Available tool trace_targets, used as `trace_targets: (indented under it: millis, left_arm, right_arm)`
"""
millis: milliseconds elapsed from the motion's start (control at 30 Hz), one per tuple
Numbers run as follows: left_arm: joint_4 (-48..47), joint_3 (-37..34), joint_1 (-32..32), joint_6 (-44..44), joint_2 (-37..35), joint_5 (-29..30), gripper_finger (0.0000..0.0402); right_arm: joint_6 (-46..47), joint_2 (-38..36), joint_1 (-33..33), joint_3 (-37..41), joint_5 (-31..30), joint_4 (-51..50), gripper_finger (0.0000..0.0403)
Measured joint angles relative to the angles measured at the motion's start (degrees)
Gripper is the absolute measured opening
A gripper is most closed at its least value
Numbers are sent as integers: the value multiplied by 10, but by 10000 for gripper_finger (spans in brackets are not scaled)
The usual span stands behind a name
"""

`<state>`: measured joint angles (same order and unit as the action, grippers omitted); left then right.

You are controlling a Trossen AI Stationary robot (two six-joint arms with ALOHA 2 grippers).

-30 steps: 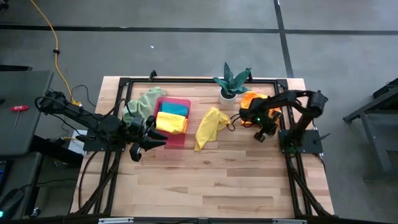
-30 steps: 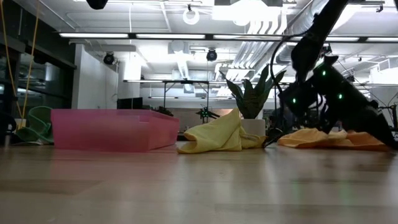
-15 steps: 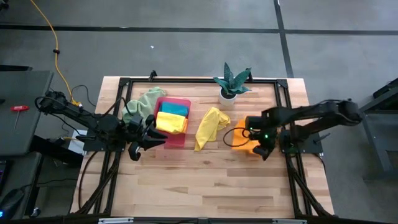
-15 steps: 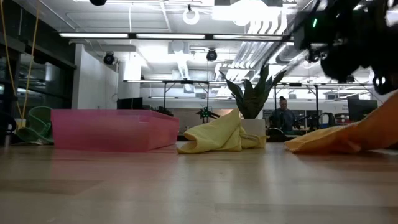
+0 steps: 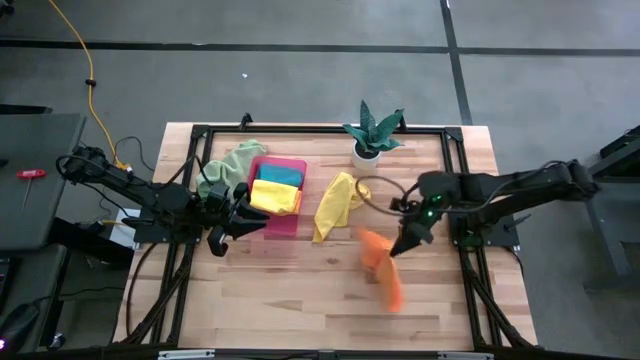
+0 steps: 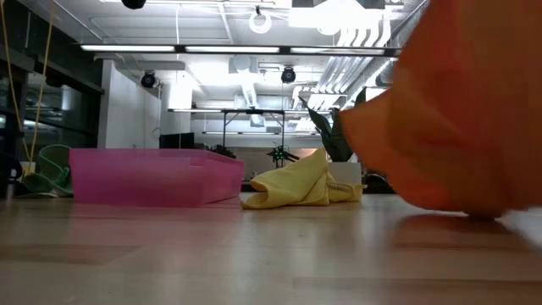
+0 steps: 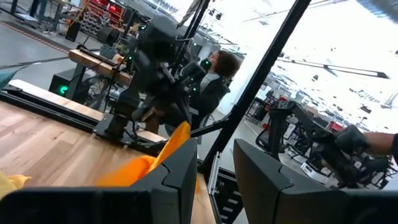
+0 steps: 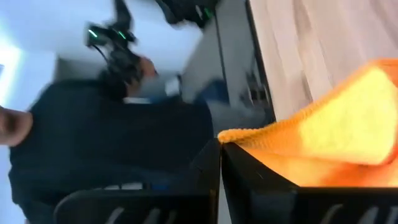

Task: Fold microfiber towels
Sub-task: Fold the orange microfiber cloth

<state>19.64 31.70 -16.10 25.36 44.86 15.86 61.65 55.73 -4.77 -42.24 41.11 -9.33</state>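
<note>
**Orange towel held up over the wooden surface**

Right gripper (image 5: 404, 240) near the middle-right of the surface (image 5: 300, 290), fingers (image 8: 249, 180) pinched tight on 1 edge of the orange towel (image 5: 381, 267). Orange towel hanging from the fingers in a long blurry strip, reaching toward the front of the surface. Very close to the low camera, filling the right side there (image 6: 449, 127).

Left gripper (image 5: 225, 232) high up near the front edge of the pink tray (image 5: 283, 222), fingers (image 7: 261, 180) open with a gap between them, holding nothing.

1 yellow towel (image 5: 337, 203) in a crumpled heap between the pink tray and the right gripper, lying flat on the wood. 1 more yellow towel (image 5: 274, 197) folded inside the tray, with the teal towel (image 5: 280, 174) just behind it, also in the tray. Pale green towel (image 5: 229, 166) bunched up beside the tray, at its back left corner, partly touching the rim.

Small potted plant (image 5: 370, 134) at the back of the surface, well apart from the tray.
</note>
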Motion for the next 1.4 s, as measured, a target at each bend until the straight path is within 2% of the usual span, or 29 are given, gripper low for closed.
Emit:
trace_targets:
  millis: [300,467,567,767,833,1100,1233,1400]
  left_arm:
    - [0,0,0,1,0,0,94]
    - [0,0,0,0,0,13,94]
    - [0,0,0,0,0,24,94]
    - [0,0,0,0,0,30,94]
    - [-1,0,0,0,0,30,94]
    - [-2,0,0,0,18,57,94]
    - [-2,0,0,0,38,58,94]
    - [-2,0,0,2,65,55,94]
  right_arm:
    - [0,-54,21,-1,-70,129,0]
    - [-37,-58,21,-60,-94,136,0]
    - [-97,-52,21,-118,-108,95,0]
    - [-199,-28,21,-212,-154,-81,0]
    - [-201,-16,22,-219,-170,-100,0]
    - [-193,65,21,-216,-173,-128,0]
    - [-192,109,22,-216,-212,-98,0]
    - [-162,163,42,-225,-219,122,0]
